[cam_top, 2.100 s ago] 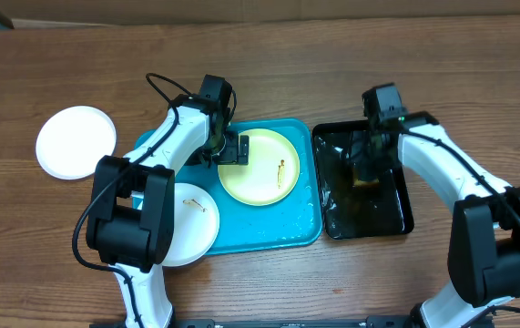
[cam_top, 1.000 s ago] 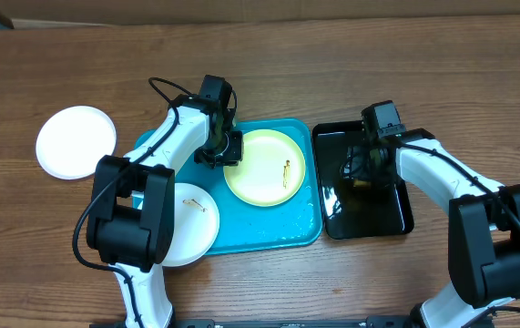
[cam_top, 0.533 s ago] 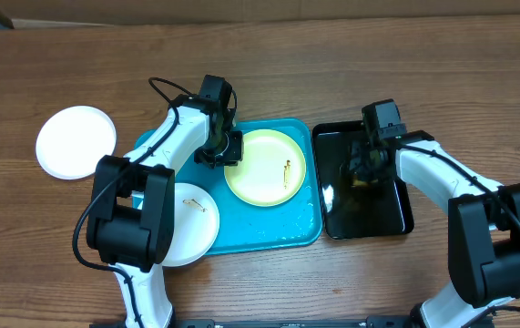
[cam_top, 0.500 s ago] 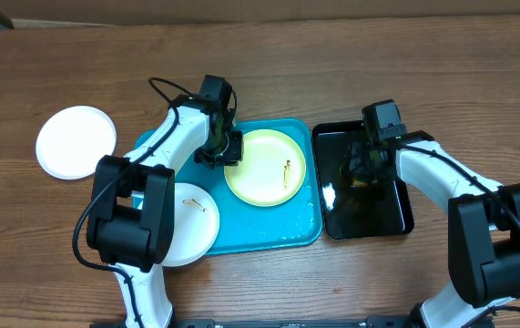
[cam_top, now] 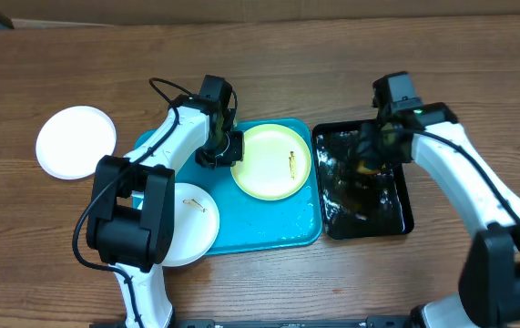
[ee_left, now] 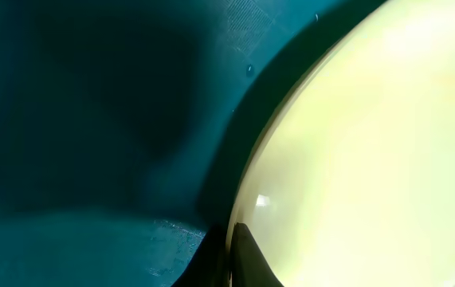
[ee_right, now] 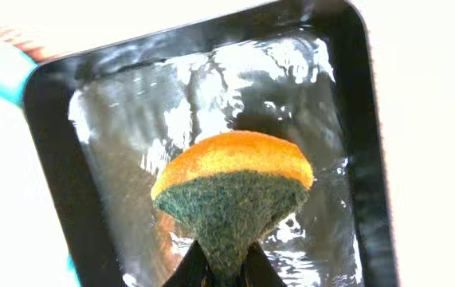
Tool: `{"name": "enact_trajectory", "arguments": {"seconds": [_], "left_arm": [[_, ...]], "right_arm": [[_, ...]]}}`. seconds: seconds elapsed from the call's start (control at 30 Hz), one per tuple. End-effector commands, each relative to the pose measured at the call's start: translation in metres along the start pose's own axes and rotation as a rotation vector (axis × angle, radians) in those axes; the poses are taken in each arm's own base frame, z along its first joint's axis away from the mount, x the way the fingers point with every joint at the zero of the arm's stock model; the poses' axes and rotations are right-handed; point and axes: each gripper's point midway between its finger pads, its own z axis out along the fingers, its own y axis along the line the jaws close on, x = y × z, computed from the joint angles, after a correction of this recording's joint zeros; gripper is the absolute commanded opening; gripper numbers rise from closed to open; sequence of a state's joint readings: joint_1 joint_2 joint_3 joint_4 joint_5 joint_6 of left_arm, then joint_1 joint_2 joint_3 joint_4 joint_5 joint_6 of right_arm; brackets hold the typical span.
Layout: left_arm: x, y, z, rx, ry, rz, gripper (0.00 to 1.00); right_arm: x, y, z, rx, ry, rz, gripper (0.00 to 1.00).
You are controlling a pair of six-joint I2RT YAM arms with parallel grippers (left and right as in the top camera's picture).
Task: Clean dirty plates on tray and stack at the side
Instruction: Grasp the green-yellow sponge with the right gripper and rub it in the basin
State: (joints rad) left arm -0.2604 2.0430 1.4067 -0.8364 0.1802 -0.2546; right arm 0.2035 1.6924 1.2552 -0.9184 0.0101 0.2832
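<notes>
A pale yellow-green plate (cam_top: 276, 162) with a small dark smudge lies at the back right of the turquoise tray (cam_top: 269, 223). My left gripper (cam_top: 226, 151) is shut on its left rim. In the left wrist view the fingers (ee_left: 251, 259) pinch the plate's (ee_left: 370, 143) edge above the tray floor (ee_left: 92, 119). A white smudged plate (cam_top: 187, 223) overlaps the tray's front left corner. Another white plate (cam_top: 76, 141) rests on the table at the left. My right gripper (cam_top: 367, 166) is shut on an orange-and-green sponge (ee_right: 231, 179), held above the black tray (ee_right: 362, 119).
The glossy black tray (cam_top: 332, 232) holds rippling water and sits directly right of the turquoise tray. Wet patches shine on the turquoise tray's front right. Bare wooden table surrounds both trays.
My left gripper closed on the yellow-green plate's rim, and the plate shifted slightly right. My right gripper closed on the sponge and lifted it out of the black tray's water.
</notes>
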Motion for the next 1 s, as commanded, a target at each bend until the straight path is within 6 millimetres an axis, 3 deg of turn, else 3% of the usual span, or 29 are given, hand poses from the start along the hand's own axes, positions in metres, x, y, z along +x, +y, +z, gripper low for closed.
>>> {"name": "enact_trajectory", "arguments": {"seconds": [0.0,0.2,0.37,0.6,0.97], "left_arm": [[0.003,0.001,0.005,-0.006,0.013,0.003,0.04],[0.003,0.001,0.005,-0.007,0.014,0.003,0.04],[0.004,0.001,0.005,-0.007,0.016,0.003,0.04],[0.003,0.001,0.005,-0.007,0.016,0.003,0.04],[0.004,0.002,0.005,-0.008,0.018,0.003,0.04]], "right_arm": [[0.004,-0.003,-0.016,-0.006,0.007,0.005,0.04],[0.016,0.024,-0.027,-0.332,0.11,-0.058,0.04],[0.011,0.004,-0.035,-0.424,0.124,0.035,0.04],[0.007,0.013,-0.066,-0.723,0.104,0.014,0.04],[0.002,0.025,-0.101,-0.985,0.095,0.081,0.04]]}}
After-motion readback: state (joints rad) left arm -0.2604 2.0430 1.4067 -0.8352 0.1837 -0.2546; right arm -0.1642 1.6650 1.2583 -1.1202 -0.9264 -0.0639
